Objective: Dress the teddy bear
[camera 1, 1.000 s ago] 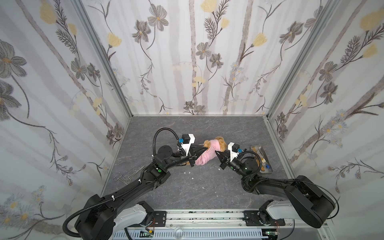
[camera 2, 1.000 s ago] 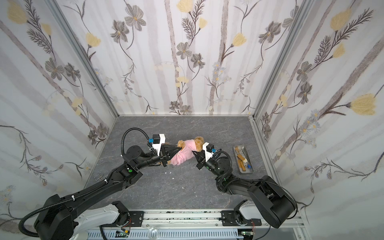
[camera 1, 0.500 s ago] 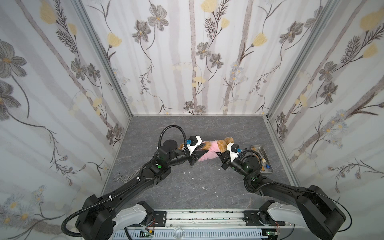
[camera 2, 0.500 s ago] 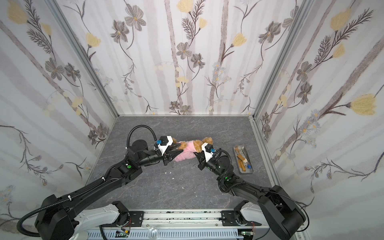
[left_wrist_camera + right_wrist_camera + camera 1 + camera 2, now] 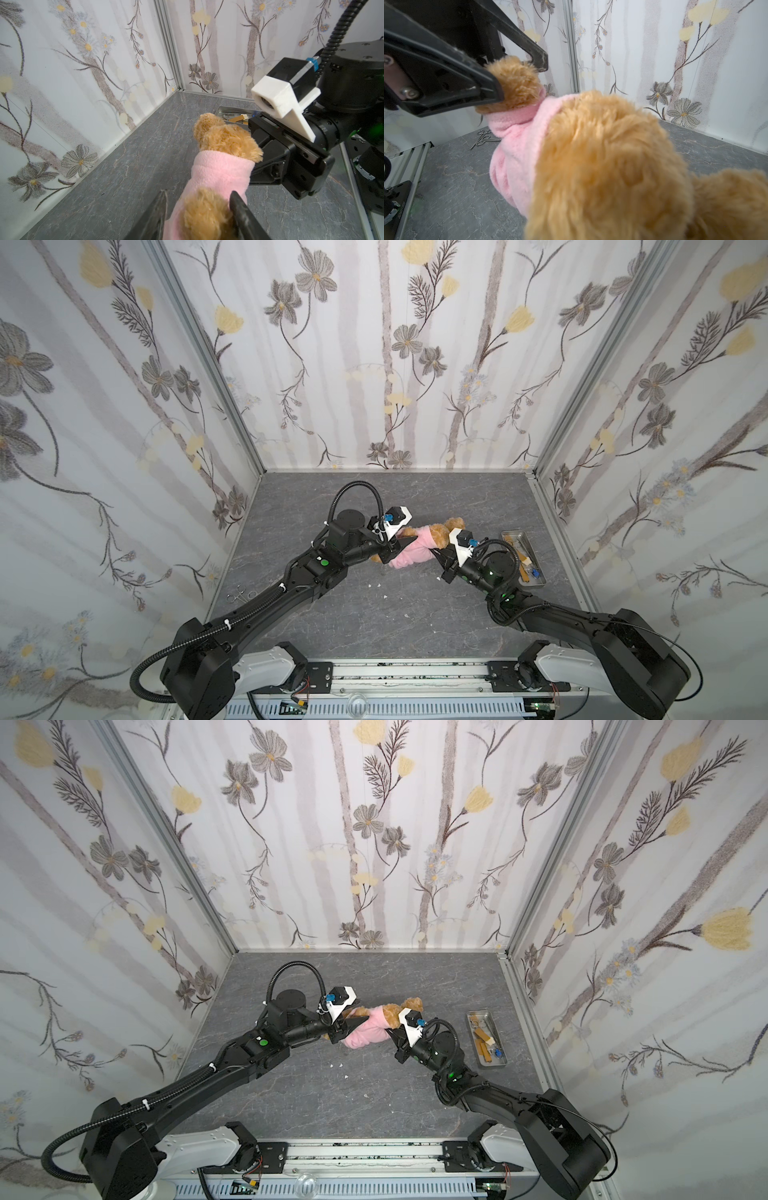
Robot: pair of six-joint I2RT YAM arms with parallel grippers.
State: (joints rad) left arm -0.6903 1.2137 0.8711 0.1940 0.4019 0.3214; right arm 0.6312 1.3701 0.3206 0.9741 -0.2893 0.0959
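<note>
Fluffy golden-brown bear (image 5: 440, 533), one, in one pink fleece hoodie (image 5: 409, 556); two claws: left claw (image 5: 199, 195) parted around bear's paw, right claw (image 5: 437, 556) closed on the hoodie.

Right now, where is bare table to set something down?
Bare: the strip between bear and back wall, and the front middle between left arm and right arm, bar white scraps. Crowded: around tray, right; forceps, left.

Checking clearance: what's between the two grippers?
The teddy bear in its pink hoodie, between left gripper and right gripper, in both top views.
</note>
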